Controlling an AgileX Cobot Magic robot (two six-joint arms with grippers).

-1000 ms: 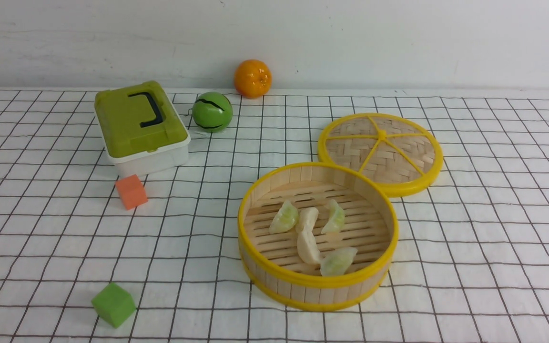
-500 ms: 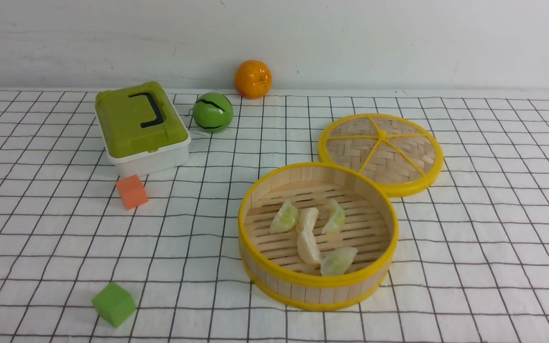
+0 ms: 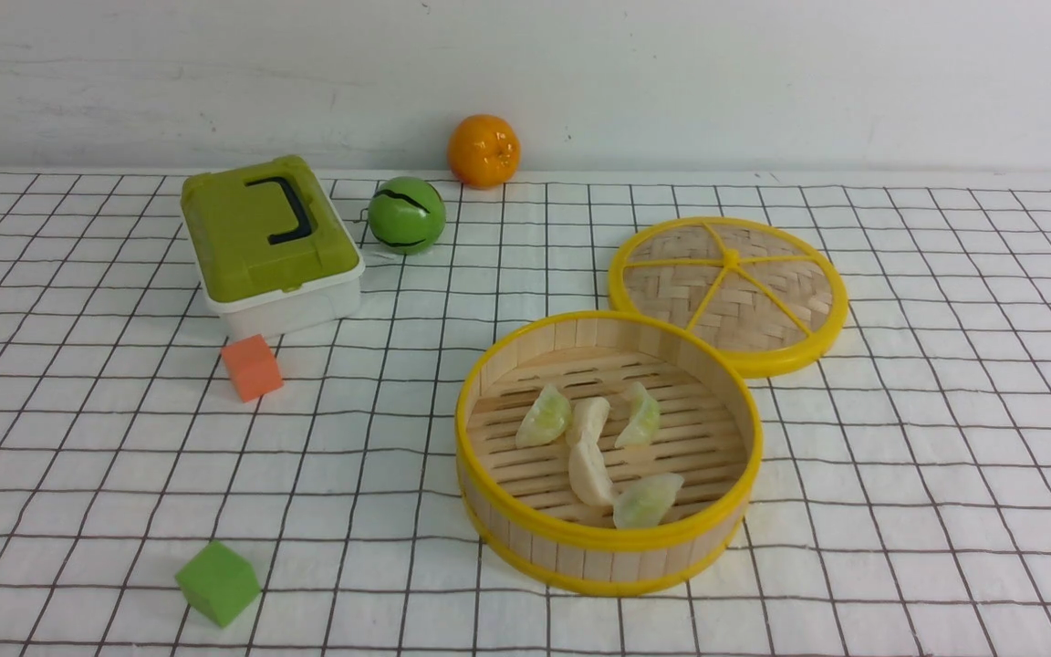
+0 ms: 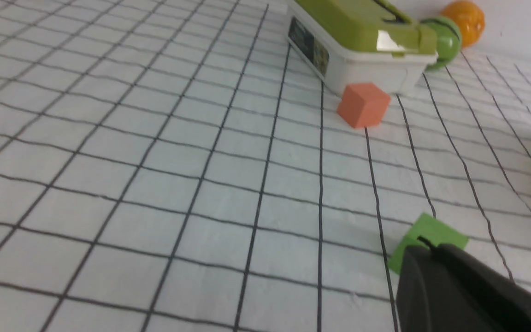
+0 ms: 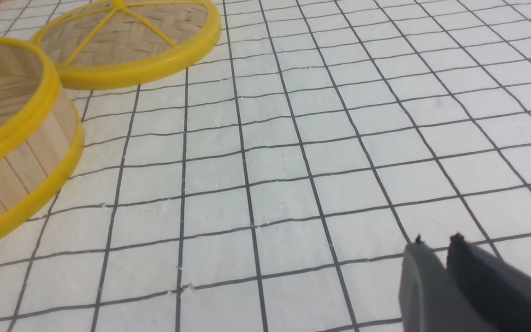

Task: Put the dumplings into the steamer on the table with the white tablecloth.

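While the table (image 3: pixel 945 511) lies wholly under the white grid-printed tablecloth (image 3: pixel 78 438), the round bamboo steamer with yellow rims (image 3: pixel 608 543) stands on it, its flat woven yellow-rimmed lid (image 3: pixel 728 292) touching its far side. All five creamy, green-tinged crescent dumplings (image 3: pixel 591 438) lie on the steamer's slatted floor (clustered near its middle). Away from the steamer, the right gripper (image 5: pixel 436 240) has its fingers slightly apart, empty; the left gripper (image 4: pixel 429 246) shows only a dark tip, its state unclear.
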